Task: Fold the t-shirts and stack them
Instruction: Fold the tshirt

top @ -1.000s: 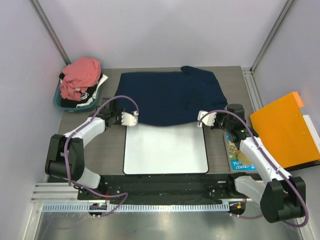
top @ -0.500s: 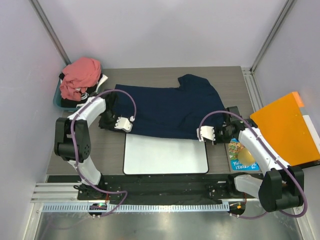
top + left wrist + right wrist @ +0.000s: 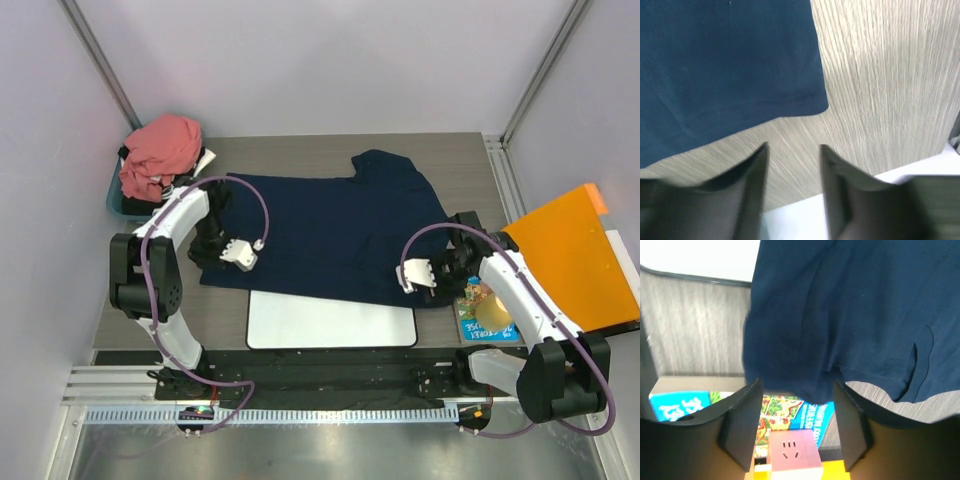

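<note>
Beside the near edge of the navy t-shirt [image 3: 330, 235], both grippers stand with fingers spread, holding nothing: the left gripper [image 3: 238, 254] is at its 8 o'clock, the right gripper [image 3: 416, 276] at 4. The shirt lies flat with its long axis running 9 to 3, and what looks like a sleeve juts toward 12. Its near hem overlaps the white mat [image 3: 330, 325]. The pink t-shirt [image 3: 160, 145] is heaped in a basket [image 3: 114, 200] at 10. A book [image 3: 470, 320] and an orange panel [image 3: 565, 260] lie by the right arm.
</note>
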Controlling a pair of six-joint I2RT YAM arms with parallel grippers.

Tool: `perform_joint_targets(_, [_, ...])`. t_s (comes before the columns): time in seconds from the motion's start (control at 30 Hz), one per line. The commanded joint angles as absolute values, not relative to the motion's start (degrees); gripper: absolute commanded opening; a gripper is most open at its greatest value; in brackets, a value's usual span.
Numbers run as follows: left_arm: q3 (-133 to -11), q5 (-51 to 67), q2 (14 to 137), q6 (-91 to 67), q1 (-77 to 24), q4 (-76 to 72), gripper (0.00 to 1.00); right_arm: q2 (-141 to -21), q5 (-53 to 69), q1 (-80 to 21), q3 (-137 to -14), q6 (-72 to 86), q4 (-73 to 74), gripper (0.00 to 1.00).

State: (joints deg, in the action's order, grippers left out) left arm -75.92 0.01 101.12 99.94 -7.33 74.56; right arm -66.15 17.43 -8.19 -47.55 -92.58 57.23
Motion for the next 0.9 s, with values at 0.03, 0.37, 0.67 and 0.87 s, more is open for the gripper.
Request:
perform_joint_targets(0.03, [-78.92, -4.04, 99.4, 103.45, -6.77, 87.8, 0.58, -66.35, 16.35, -8.26, -51.85, -97.29, 64.51, 0.73])
perform_joint_targets(0.37, [-97.69, 2.35, 115.17, 75.38, -6.59, 60.11, 0.61, -85.99, 11.87, -7.74, -62.79, -54.05, 25.06, 0.66])
perform_joint_targets(0.67, [-127.35, 7.47, 134.03, 64.15, -5.98, 53.88, 0.61, -113.18, 13.01, -3.6, -93.13, -23.75, 17.24, 0.63])
perform_joint_targets(0.87, [-124.2, 7.29, 134.65, 70.57, -6.06, 49.49, 0.62, -128.12, 9.85, -3.43, -108.68, -15.39, 12.22, 0.64])
